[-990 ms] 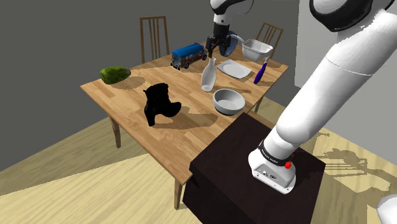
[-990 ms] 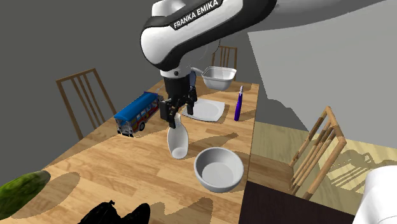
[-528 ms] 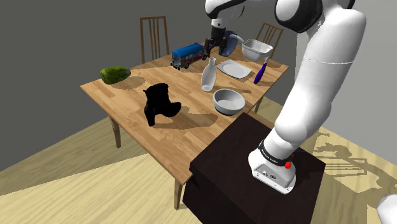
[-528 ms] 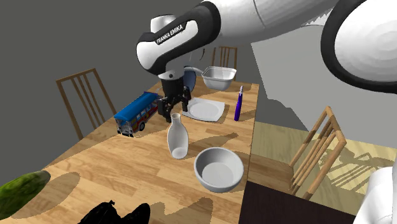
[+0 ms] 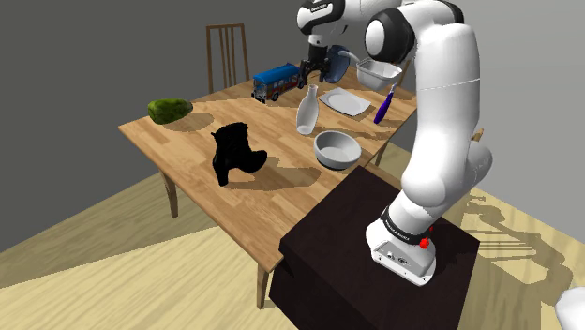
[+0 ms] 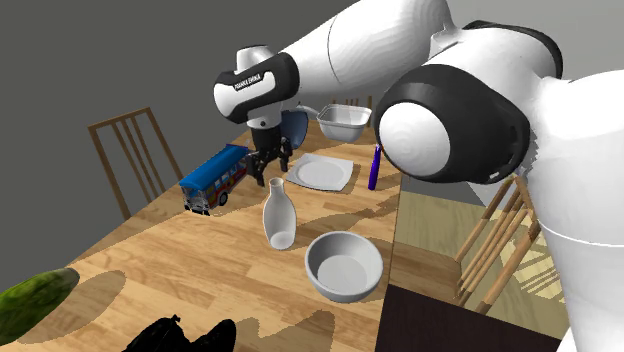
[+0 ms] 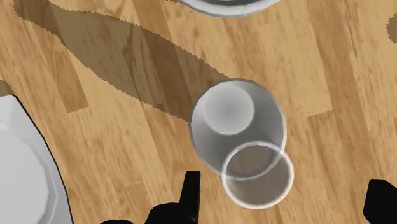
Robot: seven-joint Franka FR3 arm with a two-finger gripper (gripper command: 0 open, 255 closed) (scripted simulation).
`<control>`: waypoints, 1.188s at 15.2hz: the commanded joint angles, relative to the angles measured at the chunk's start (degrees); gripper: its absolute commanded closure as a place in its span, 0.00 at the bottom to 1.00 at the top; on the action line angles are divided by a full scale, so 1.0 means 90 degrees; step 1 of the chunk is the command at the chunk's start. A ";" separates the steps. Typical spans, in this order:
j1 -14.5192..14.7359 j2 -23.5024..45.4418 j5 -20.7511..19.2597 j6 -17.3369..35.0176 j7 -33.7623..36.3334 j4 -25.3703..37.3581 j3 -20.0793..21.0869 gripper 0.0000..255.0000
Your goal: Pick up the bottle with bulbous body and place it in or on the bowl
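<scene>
A pale, see-through bottle with a bulbous body [image 5: 307, 112] [image 6: 278, 215] stands upright on the wooden table [image 5: 192, 155], just beside a grey-white bowl [image 5: 337, 148] [image 6: 343, 265]. My black gripper [image 5: 310, 67] [image 6: 270, 168] hangs open a little above the bottle's neck and touches nothing. Seen from the wrist, the bottle [image 7: 238, 124] lies below, its mouth ring between the spread fingers [image 7: 191, 191]; the gripper [image 7: 283, 203] is not clasping it. The bowl's rim [image 7: 222, 6] lies beyond the bottle.
Near the bottle are a blue toy bus [image 5: 277, 81] [image 6: 215, 178], a white plate [image 5: 344, 101] [image 6: 322, 172], a purple slim bottle [image 5: 383, 103] and a white tub [image 5: 378, 70]. A black boot [image 5: 234, 155] and a green lump [image 5: 169, 110] lie farther along. Chairs [image 6: 130, 160] stand around the table.
The gripper has shifted back a little near the bottle's neck, still open. The arm's upper links have swung in closer. The bottle has stayed in place.
</scene>
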 commanded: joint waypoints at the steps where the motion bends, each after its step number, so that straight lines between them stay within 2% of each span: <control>1: -0.0161 0.0525 0.0092 -0.0123 -0.0031 0.0648 0.0031 0.00; 9: -0.0150 0.0680 0.0142 0.0430 -0.0071 0.0245 0.0067 0.00; 16: -0.0150 0.0680 0.0142 0.0430 -0.0071 0.0245 0.0067 0.00; 17: -0.0150 0.0680 0.0142 0.0430 -0.0071 0.0245 0.0067 1.00; 18: -0.0150 0.0680 0.0142 0.0430 -0.0071 0.0244 0.0067 1.00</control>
